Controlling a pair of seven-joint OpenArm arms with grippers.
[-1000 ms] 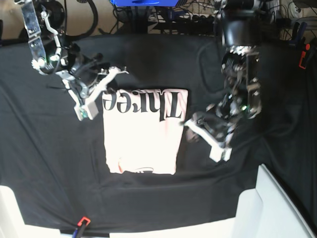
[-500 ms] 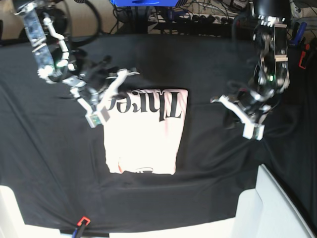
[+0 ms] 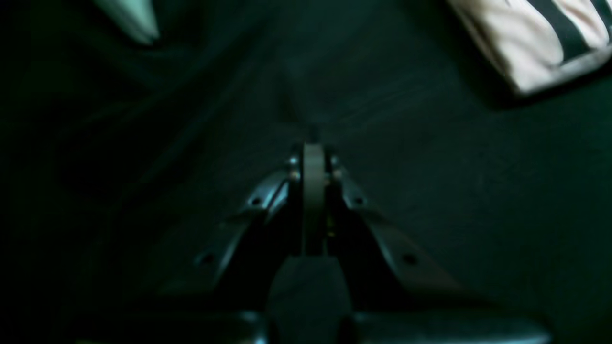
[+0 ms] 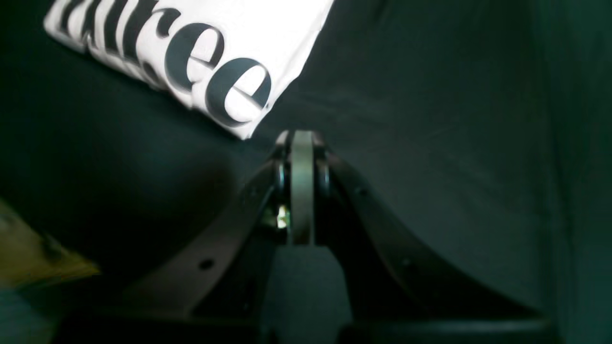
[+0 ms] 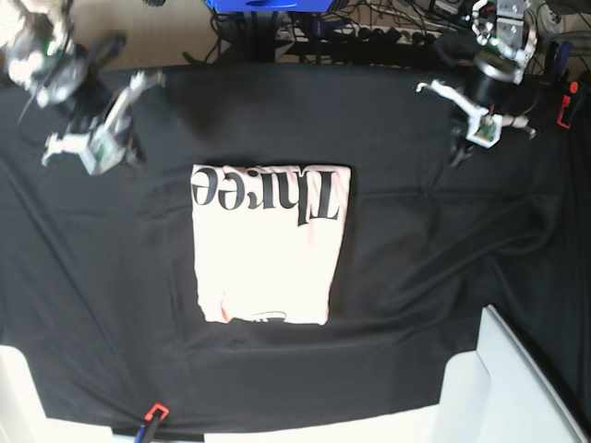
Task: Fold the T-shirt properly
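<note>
The T-shirt [image 5: 268, 245] lies folded into a tall pale pink rectangle in the middle of the black table cloth [image 5: 416, 277], with the black "Three" print along its far edge. My left gripper [image 5: 480, 132] hangs shut and empty at the far right, well away from the shirt. In the left wrist view its jaws [image 3: 313, 149] are pressed together over bare cloth, and a corner of the T-shirt [image 3: 530, 43] shows at top right. My right gripper [image 5: 96, 155] is shut and empty at the far left. Its closed tips [image 4: 301, 137] sit just beyond the printed corner of the T-shirt [image 4: 191, 48].
White box-like shapes stand at the near right [image 5: 517, 388] and near left [image 5: 14, 388] corners. A small red and blue tool [image 5: 152, 413] lies at the front edge. An orange clamp [image 5: 565, 106] sits at the far right. Cables and a blue object [image 5: 268, 5] run along the back.
Both arms have drawn away from the shirt's far corners, the right arm up to the far left and the left arm up to the far right. The folded shirt has not moved.
</note>
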